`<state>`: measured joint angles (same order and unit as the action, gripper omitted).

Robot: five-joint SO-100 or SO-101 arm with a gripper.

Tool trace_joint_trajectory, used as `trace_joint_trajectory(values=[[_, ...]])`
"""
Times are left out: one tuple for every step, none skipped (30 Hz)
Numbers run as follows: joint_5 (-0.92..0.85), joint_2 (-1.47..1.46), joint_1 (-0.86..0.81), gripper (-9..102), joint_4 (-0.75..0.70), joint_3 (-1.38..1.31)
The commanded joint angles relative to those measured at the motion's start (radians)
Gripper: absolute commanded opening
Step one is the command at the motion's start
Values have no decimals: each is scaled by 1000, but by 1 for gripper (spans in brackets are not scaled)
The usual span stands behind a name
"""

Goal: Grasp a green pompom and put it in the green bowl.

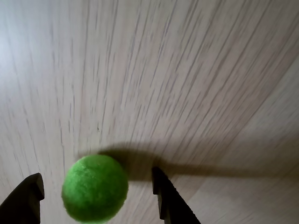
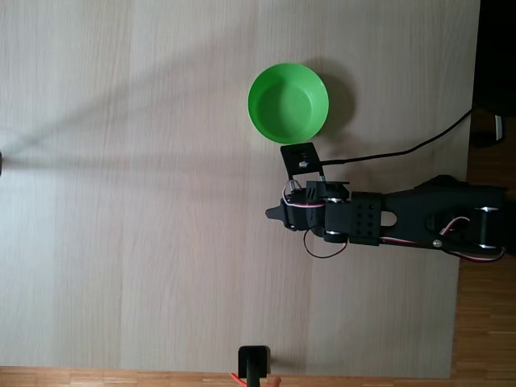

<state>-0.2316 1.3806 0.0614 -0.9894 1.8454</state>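
Right now gripper (image 1: pixel 96 186) jaws stand apart with the green pompom (image 1: pixel 95 188) between them, nearer the left finger in wrist view, table (image 1: pixel 163 70) below; green bowl (image 2: pixel 288 101) sits apart

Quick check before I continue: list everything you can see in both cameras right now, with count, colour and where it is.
green pompom: one, bright green, on the table between the fingers in the wrist view, nearer the left one.
green bowl: one, bright green, empty, upper middle of the fixed view, just above the arm's wrist.
table: one, pale wood grain, under everything.
black stand: one, black, at the table's bottom edge in the fixed view.
cable: one, black, running from the right edge to the wrist.
arm: one, black, reaching in from the right of the fixed view.
gripper: one, black fingers, open around the pompom.
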Motion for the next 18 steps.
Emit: trace_joint_trajectory(values=[[-5, 9, -6, 28, 3, -25], [-5, 9, -6, 28, 3, -25], [-5, 9, -6, 28, 2, -23], [-5, 9, -6, 28, 2, -23], [-5, 9, -6, 27, 0, -23], [-5, 9, -6, 25, 0, -23], [-5, 9, -6, 24, 3, -23], [-5, 9, -6, 22, 3, -23], [-5, 9, -6, 20, 3, -23], [-5, 11, -6, 19, 3, -23], [-5, 11, -6, 17, 3, -25], [-5, 11, -6, 16, 3, -25], [-5, 11, -6, 16, 3, -25], [-5, 11, -6, 15, 3, -25], [-3, 12, -6, 14, 3, -25], [-3, 15, -8, 14, 3, -25], [0, 18, -8, 14, 3, -25], [0, 20, -8, 13, 3, -25]])
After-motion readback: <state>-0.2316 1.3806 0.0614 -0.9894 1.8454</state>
